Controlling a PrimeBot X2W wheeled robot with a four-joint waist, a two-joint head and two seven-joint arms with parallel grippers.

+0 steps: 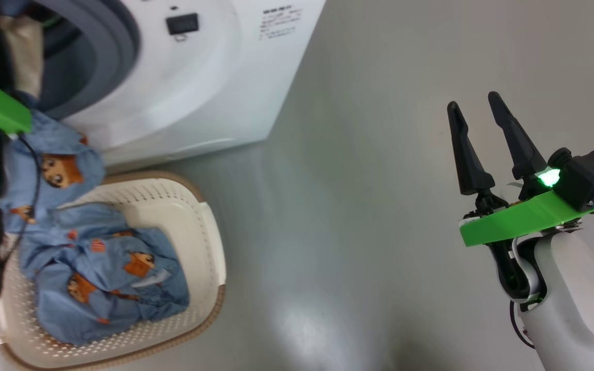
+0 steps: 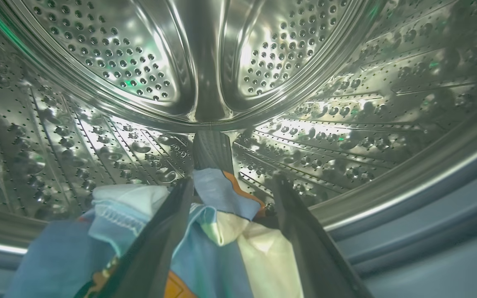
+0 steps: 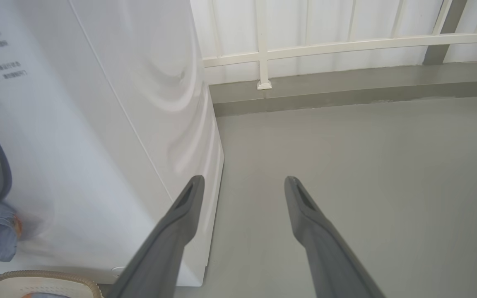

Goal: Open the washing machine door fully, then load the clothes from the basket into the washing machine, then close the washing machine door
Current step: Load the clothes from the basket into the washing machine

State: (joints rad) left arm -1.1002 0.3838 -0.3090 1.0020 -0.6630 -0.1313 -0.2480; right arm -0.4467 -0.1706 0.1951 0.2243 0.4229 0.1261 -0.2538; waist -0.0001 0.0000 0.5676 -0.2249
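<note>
Grey glossy floor point(image 1: 359, 232) is stretching under me, and my right gripper point(image 1: 473, 100) is hovering over it with its two fingers spread wide, holding nothing, well apart from everything else. On my left side, one basket point(image 1: 212, 232) is sitting just in front of the one washing machine point(image 1: 199, 77), cradling one crumpled bundle of the clothes point(image 1: 106, 278). A second garment point(image 1: 54, 165) is hanging out of the machine's mouth, draping over the grey gasket point(image 1: 106, 51) down toward the basket. My left gripper point(image 2: 234, 180) is reaching inside the steel drum point(image 2: 139, 62), jaws standing apart, with blue and cream cloth lying bunched between the fingers. Beyond, a white railing point(image 3: 346, 41) is lining the wall.
</note>
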